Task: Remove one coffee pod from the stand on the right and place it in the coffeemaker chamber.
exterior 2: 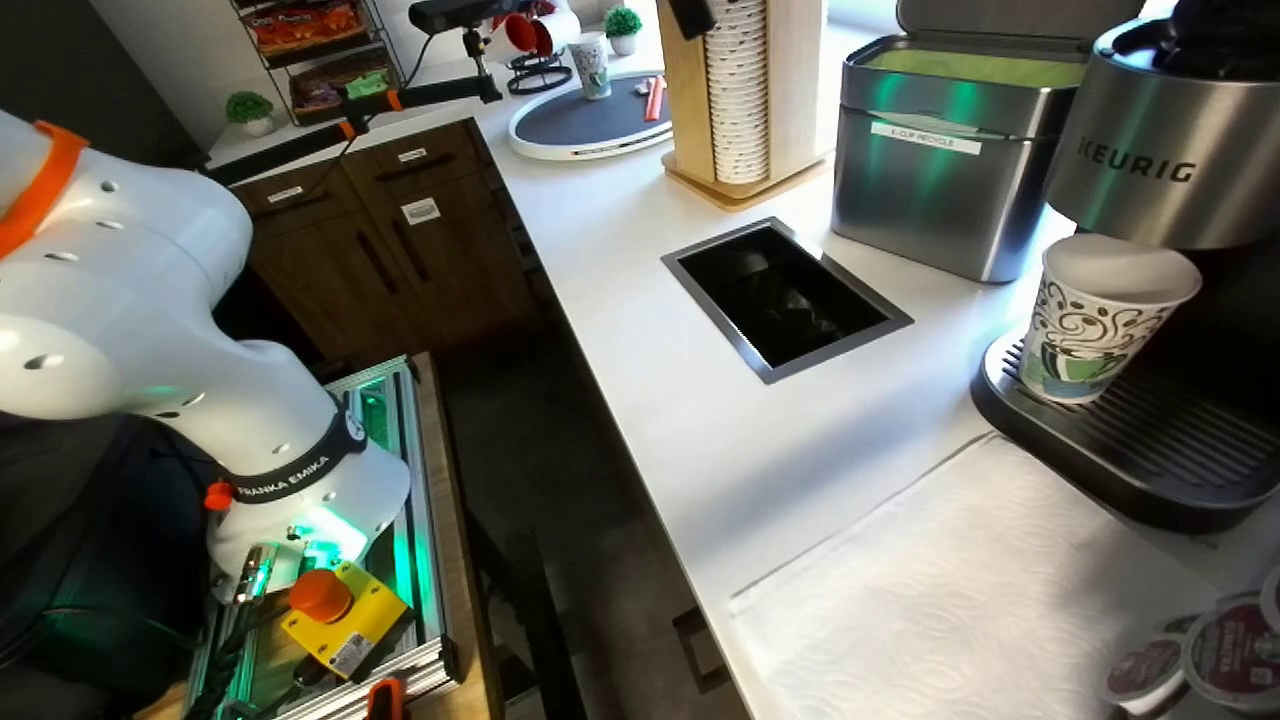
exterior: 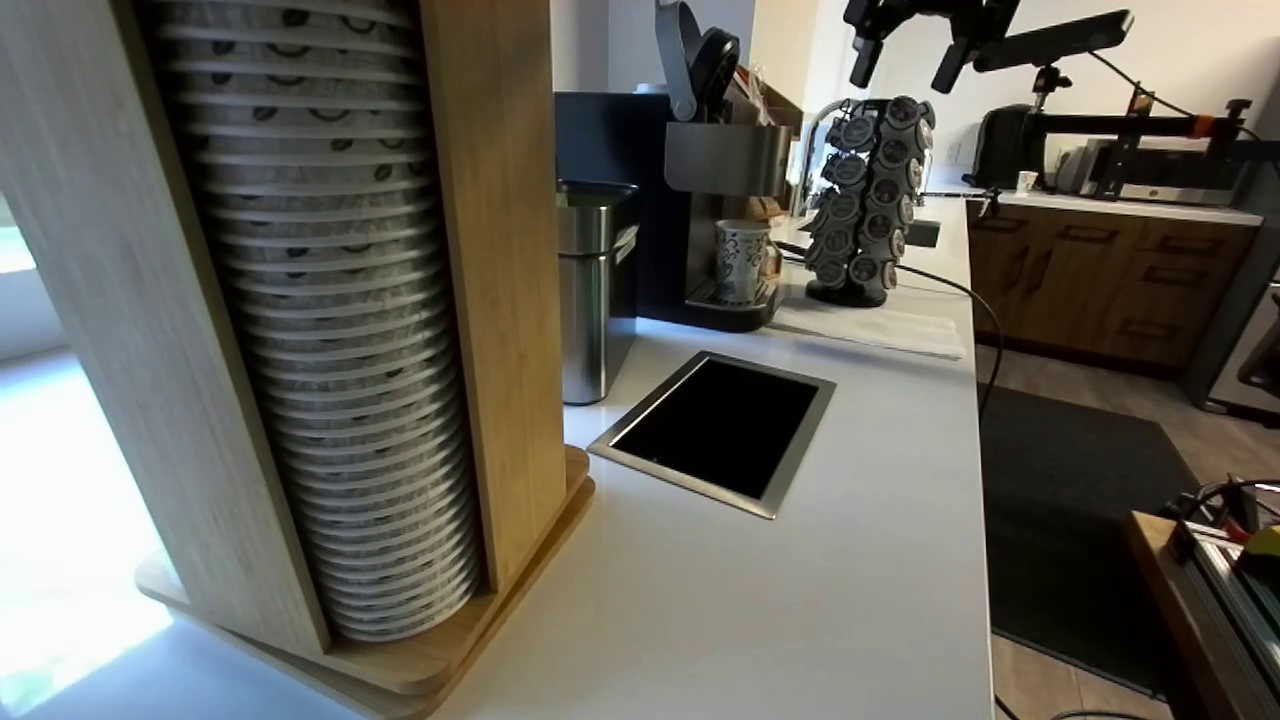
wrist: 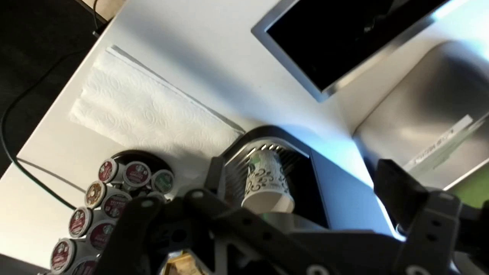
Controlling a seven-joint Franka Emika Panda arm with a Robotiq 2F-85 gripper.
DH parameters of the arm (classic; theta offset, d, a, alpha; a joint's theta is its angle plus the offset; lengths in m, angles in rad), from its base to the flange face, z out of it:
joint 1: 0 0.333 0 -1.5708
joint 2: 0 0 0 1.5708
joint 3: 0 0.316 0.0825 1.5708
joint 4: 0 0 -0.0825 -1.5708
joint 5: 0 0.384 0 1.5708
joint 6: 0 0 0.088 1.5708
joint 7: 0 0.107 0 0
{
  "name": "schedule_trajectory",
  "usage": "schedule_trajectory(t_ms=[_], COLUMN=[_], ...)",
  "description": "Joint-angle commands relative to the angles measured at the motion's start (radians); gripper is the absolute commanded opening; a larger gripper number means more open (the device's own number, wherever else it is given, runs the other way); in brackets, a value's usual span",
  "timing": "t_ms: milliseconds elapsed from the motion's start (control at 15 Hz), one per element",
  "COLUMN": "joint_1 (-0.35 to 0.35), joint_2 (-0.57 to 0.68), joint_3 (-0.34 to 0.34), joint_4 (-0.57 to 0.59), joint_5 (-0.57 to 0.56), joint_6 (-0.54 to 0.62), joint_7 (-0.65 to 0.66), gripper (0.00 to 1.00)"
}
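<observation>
End effector (exterior: 903, 78) wide; pods (exterior: 886, 192) racked on stand (exterior: 847, 297)

Fingers (wrist: 395, 183) are spread far apart, end effector held raised above counter (exterior: 860, 570). Stand is set upright on counter, packed with pods, just beside coffeemaker (exterior: 725, 160). Coffeemaker handle (exterior: 674, 65) is seen raised in an exterior view; chamber can't be made out. Paper cup (exterior 2: 1085, 330) is stood upright on drip tray (exterior 2: 1190, 450). Paper towel (exterior 2: 940, 590) is laid flat near drip tray and stand. Bin (exterior 2: 930, 200) labelled "K-CUP RECYCLE" is placed on coffeemaker's other side, away from stand, lid (exterior 2: 1010, 20) raised.
</observation>
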Motion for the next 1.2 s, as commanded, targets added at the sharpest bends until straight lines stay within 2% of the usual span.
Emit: schedule_trajectory(t_ms=[0,133,267,333,467,733,800,1133], joint_1=[-0.051,-0.083,-0.128,-0.065,-0.085,-0.089,-0.136,-0.158], joint_2=[0.017,0.027,0.038,0.035,0.042,0.043,0.051,0.053], joint_3=[0.024,0.039,0.054,0.014,0.019,0.021,0.053,-0.009], joint_4=[-0.018,-0.023,-0.017,-0.003,-0.002,-0.002,0.013,0.017], joint_5=[-0.108,-0.200,-0.325,-0.246,-0.303,-0.313,-0.392,-0.547], joint_6=[0.148,0.228,0.236,0.207,0.209,0.209,0.223,0.206], joint_7=[0.169,0.265,0.358,0.273,0.323,0.331,0.446,0.565], gripper=[1.00,1.00,1.00,1.00,1.00,1.00,1.00,1.00])
